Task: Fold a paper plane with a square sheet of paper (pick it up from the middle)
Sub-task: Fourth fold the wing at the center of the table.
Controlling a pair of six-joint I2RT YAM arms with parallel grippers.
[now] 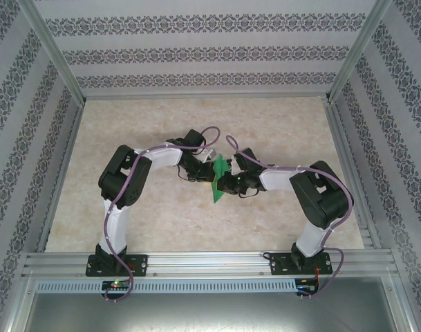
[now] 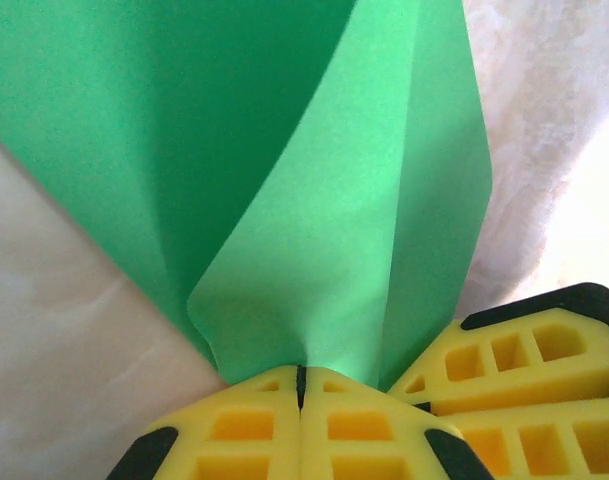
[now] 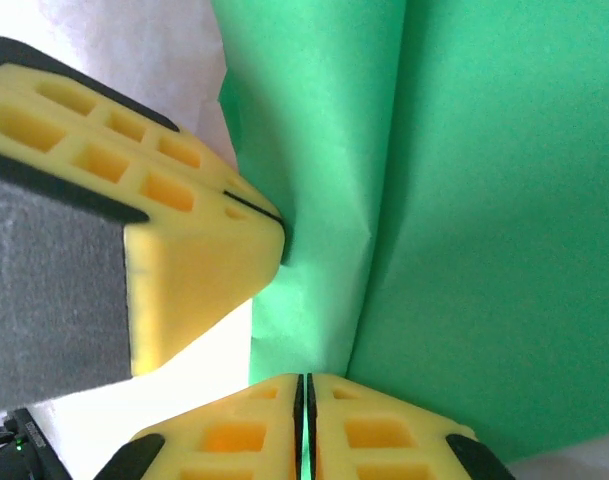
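The square sheet of paper point(image 1: 219, 181) is bright green and folded into a slim pointed shape like a paper plane, held above the table's middle between both arms. My left gripper point(image 1: 209, 169) is shut on one edge of it; in the left wrist view its yellow pads point(image 2: 301, 370) pinch the green paper point(image 2: 334, 200). My right gripper point(image 1: 228, 181) grips from the other side. In the right wrist view its pads point(image 3: 304, 378) stand a hairline apart with paper point(image 3: 464, 200) in the slit. The other gripper's yellow fingers point(image 3: 184, 230) touch the sheet close by.
A beige marbled table top point(image 1: 162, 214) lies under the arms, fenced by aluminium rails point(image 1: 210, 261) in front and patterned walls point(image 1: 196, 55) on three sides. The two grippers sit nearly touching; the right one's fingers point(image 2: 524, 350) crowd the left wrist view.
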